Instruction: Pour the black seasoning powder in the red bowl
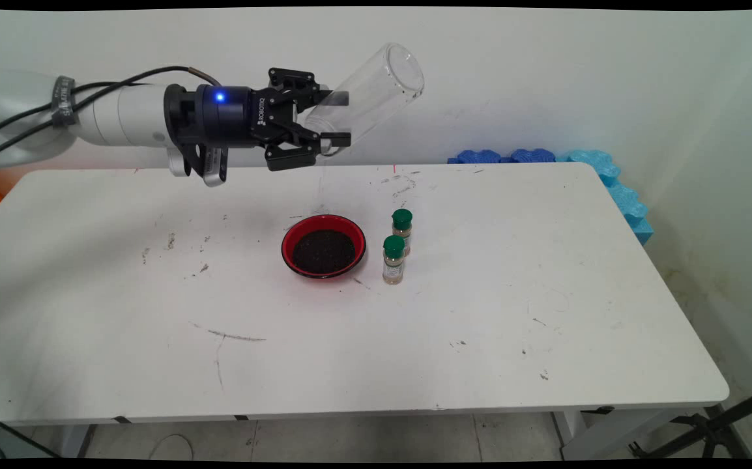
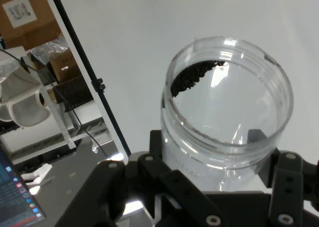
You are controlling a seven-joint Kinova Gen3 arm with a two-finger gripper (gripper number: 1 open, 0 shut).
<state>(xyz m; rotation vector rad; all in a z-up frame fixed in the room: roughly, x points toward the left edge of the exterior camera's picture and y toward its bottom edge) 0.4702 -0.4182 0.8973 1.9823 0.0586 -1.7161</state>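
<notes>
Holding a clear plastic jar (image 1: 376, 88) by its mouth end, the hand (image 1: 335, 118) has its fingers pinched on it, high above the surface (image 1: 545, 312). We note the jar is tilted, its open mouth pointing down and to the left. The hand view shows a small clump of dark granules (image 2: 194, 77) clinging inside the jar near its rim; otherwise it looks empty. Below and slightly nearer, a red bowl (image 1: 323, 246) stands on the surface, filled with dark granular matter. Just right of the bowl stand two small spice bottles with green caps, one farther (image 1: 402, 230) and one nearer (image 1: 393, 259), upright and close together. Blue foam pieces (image 1: 604, 176) lie along the far right edge. Dark specks mark the surface around the bowl.
</notes>
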